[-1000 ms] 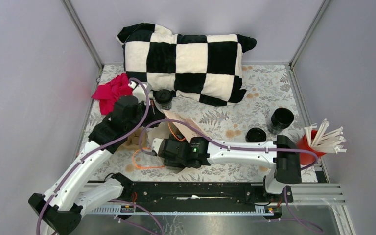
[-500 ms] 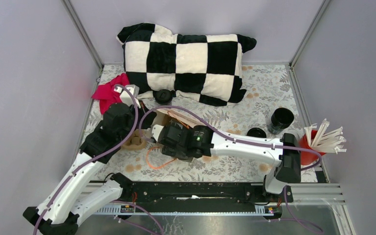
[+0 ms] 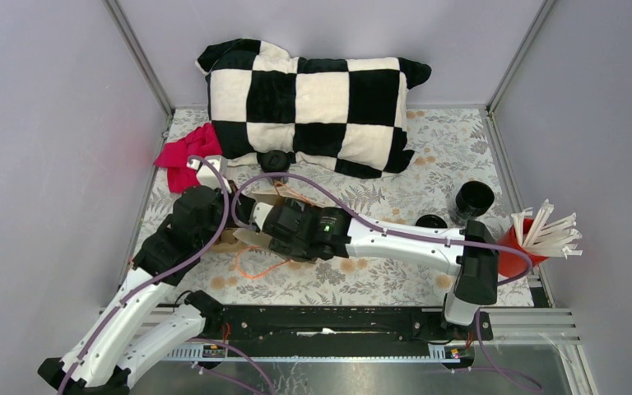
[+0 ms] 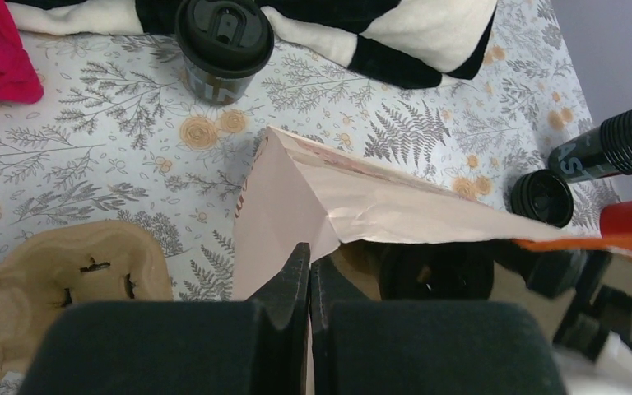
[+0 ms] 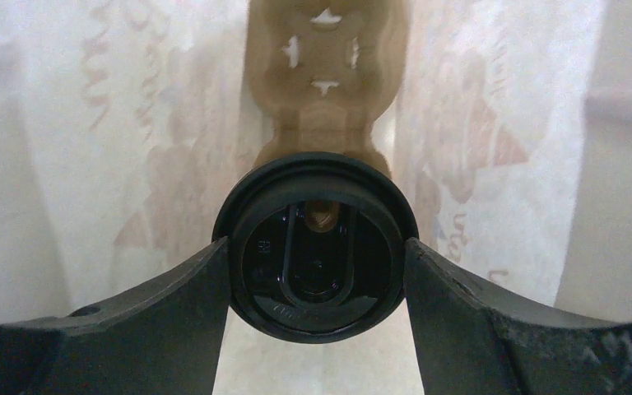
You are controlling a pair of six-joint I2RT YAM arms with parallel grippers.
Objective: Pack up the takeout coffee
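Observation:
My right gripper is shut on a black takeout coffee cup with a sip lid, one finger on each side of it, inside a white paper bag. A brown pulp carrier shows beyond the cup, between the bag walls. My left gripper is shut on the edge of the bag, holding its mouth up. The second lidded black cup stands by the pillow, also in the top view. In the top view both grippers meet at the bag.
A checkered pillow lies at the back, a red cloth at the back left. An open black container and a loose black lid sit on the right. A red cup of straws stands at the right edge. An orange cord lies near the bag.
My right arm has moved away from the near edge with the bag. My right gripper has risen a little in the bag with the cup.

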